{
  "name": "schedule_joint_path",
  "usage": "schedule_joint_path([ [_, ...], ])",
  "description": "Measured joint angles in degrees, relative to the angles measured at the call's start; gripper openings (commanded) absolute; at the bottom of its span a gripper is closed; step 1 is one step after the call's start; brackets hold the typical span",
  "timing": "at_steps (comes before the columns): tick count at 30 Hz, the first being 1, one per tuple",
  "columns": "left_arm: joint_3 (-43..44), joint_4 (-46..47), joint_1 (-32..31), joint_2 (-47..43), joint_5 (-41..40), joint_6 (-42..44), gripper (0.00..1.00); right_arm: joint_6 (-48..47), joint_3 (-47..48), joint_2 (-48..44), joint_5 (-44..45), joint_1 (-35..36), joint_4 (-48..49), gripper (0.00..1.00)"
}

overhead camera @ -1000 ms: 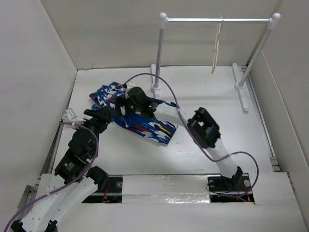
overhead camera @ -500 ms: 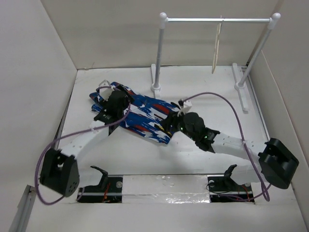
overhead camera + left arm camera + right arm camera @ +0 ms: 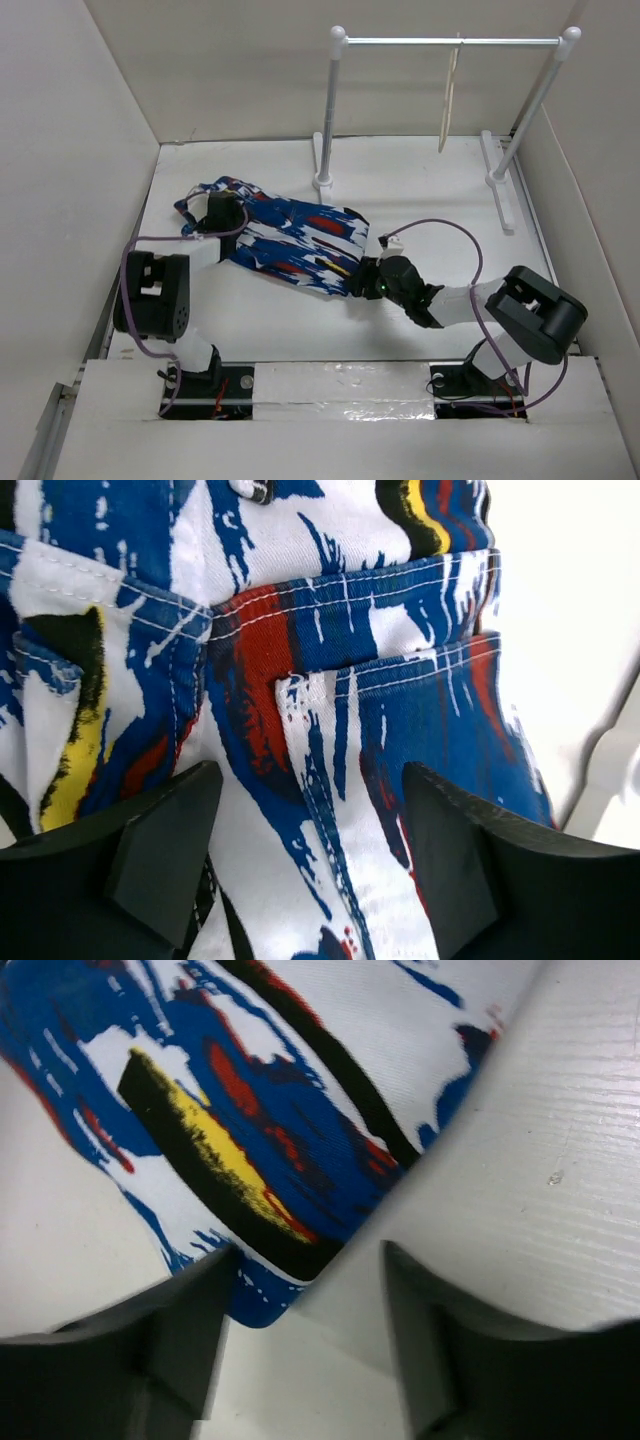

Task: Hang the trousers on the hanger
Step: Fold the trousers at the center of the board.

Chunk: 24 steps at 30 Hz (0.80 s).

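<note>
Now both arms have folded in, one at each end of the trousers (image 3: 300, 235), which lie flat near the desk's (image 3: 420, 190) left edge. The left hand (image 3: 305, 855) is spread over the pocket seams, and the right hand (image 3: 305, 1335) is spread around the hem corner (neither pinching yet). The hanger (image 3: 449, 95) hangs toward the far right corner.

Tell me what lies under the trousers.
Only the white table shows around the trousers, which lie on it. Anything beneath the cloth itself is covered and cannot be seen.
</note>
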Motion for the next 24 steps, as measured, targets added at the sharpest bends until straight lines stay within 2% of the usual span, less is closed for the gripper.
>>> schedule_joint_path([
  [1, -2.62, 0.92, 1.16, -2.38, 0.17, -1.49, 0.74, 0.37, -0.26, 1.07, -0.79, -0.79, 1.33, 0.26],
  [4, -10.88, 1.05, 4.63, -11.47, 0.02, -5.4, 0.74, 0.66, -2.49, 2.45, -3.69, -4.72, 4.68, 0.03],
  [8, -20.5, -2.03, 6.38, -25.33, -2.49, -8.55, 0.77, -1.4, -5.64, -1.07, -7.15, -11.78, 4.02, 0.0],
  [10, -24.46, -3.52, 6.36, -32.98, -2.64, -8.96, 0.83, -3.72, -5.95, -5.03, -8.31, -14.1, -0.13, 0.0],
  [11, -26.03, -4.15, 6.36, -36.81, -2.54, -8.9, 0.84, -4.98, -5.92, -7.32, -8.61, -14.64, -2.19, 0.05],
  [12, -27.1, -4.83, 6.36, -40.3, -2.12, -8.66, 0.84, -5.9, -5.9, -9.57, -8.96, -14.88, -4.02, 0.18],
  [13, -27.63, -5.51, 6.34, -43.25, -1.7, -8.17, 0.83, -7.1, -5.88, -12.48, -9.4, -14.84, -6.16, 0.52],
  [15, -27.61, -5.81, 5.75, -47.01, -1.14, -7.17, 0.81, -9.03, -5.7, -16.81, -10.12, -14.38, -8.31, 0.67],
  [16, -27.17, -6.03, 4.87, -48.17, -0.98, -6.49, 0.8, -9.7, -5.16, -18.32, -10.38, -13.97, -9.35, 0.72],
  [19, -24.26, -6.21, 0.46, -47.93, 0.55, -4.55, 0.74, -11.76, -1.44, -18.71, -11.91, -12.83, -11.85, 0.76],
  [22, -20.06, -5.42, -5.53, -43.63, 1.27, -2.54, 0.71, -12.37, 4.48, -13.11, -14.43, -11.45, -12.11, 0.75],
  [24, -17.31, -5.2, -10.73, -39.41, 0.61, -1.11, 0.67, -12.13, 7.67, -7.21, -15.89, -9.92, -9.99, 0.71],
])
